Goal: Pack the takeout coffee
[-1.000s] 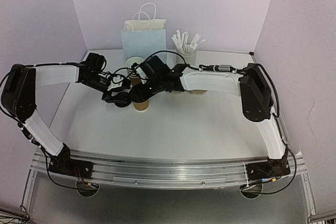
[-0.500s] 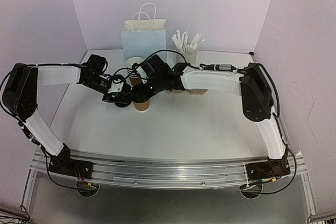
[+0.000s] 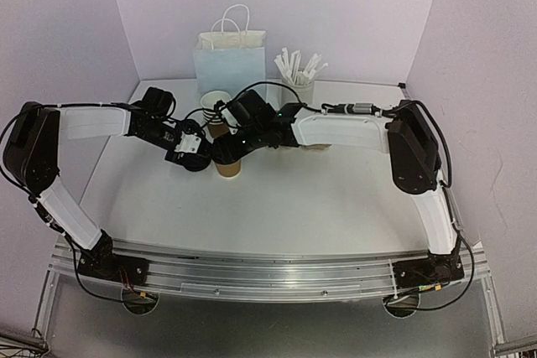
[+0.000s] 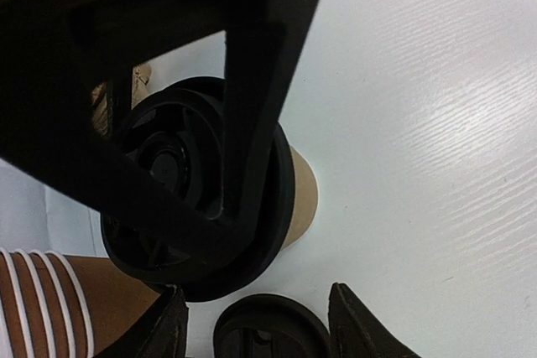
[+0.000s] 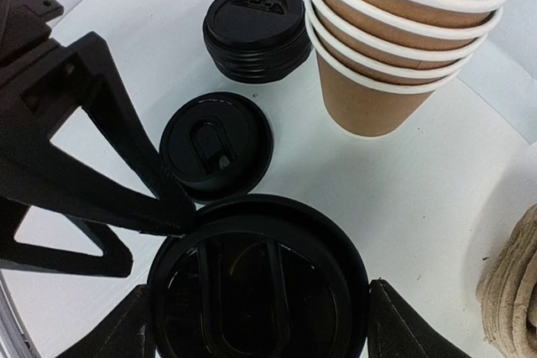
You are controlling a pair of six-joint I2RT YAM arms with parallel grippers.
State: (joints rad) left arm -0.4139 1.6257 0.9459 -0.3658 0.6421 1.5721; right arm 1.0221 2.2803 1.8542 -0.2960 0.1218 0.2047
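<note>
The right gripper [image 5: 262, 321] is closed on a round black lid [image 5: 256, 278]; its two fingers touch the rim of the lid on opposite sides. This lid sits on top of a small brown cup [image 4: 304, 199] of kraft paper. From the left wrist view the lid looks seated on the mouth of the cup, with only the plain brown wall showing under it. The lid has raised rings and a recessed centre, and it is wider than the cup below. The cup stands upright on the white table [image 3: 327, 199], in the far middle part, just in front of the stack of cups [image 5: 403, 39]. These empty cups are nested, brown outside, with white insides and white rolled rims. The left gripper [image 4: 262, 326] is open, just beside the capped cup. A loose lid [image 4: 268, 334] lies flat on the table between its fingers, and a strip of table shows between this lid and one finger. A short stack of lids [image 5: 256, 31] stands near the cups. Behind them, at the back wall, stand a pale paper bag [image 3: 228, 64] and a white cup of straws [image 3: 299, 85].
</note>
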